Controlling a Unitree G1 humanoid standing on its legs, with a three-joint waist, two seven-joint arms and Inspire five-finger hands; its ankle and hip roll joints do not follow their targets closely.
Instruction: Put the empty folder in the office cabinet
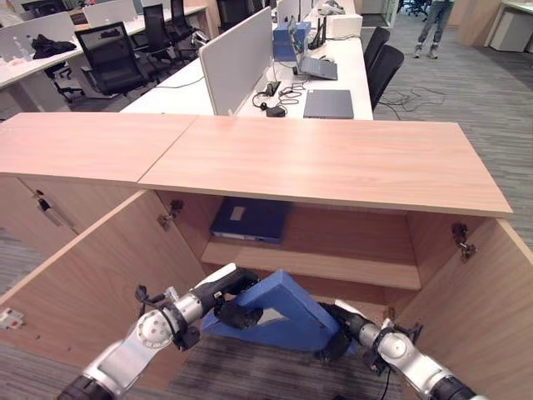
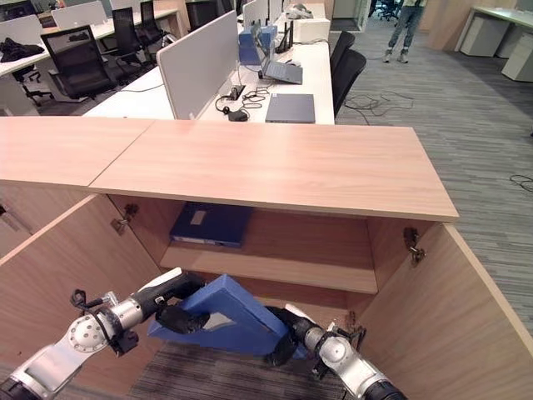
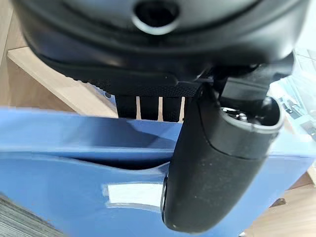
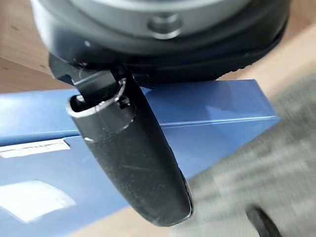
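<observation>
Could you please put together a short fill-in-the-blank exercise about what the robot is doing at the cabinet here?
1. The left hand and the right hand hold a folder whose colour is ____.
2. The doors of the office cabinet stand ____.
3. A second, darker folder lies flat on the cabinet's ____.
4. The held folder is at the level below the shelf, in front of the cabinet's ____ compartment.

Missing words: blue; open; shelf; lower

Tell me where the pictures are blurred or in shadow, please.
Right wrist view: the carpet past the blue folder is smeared. Left eye view: the cabinet top shades the upper shelf.
</observation>
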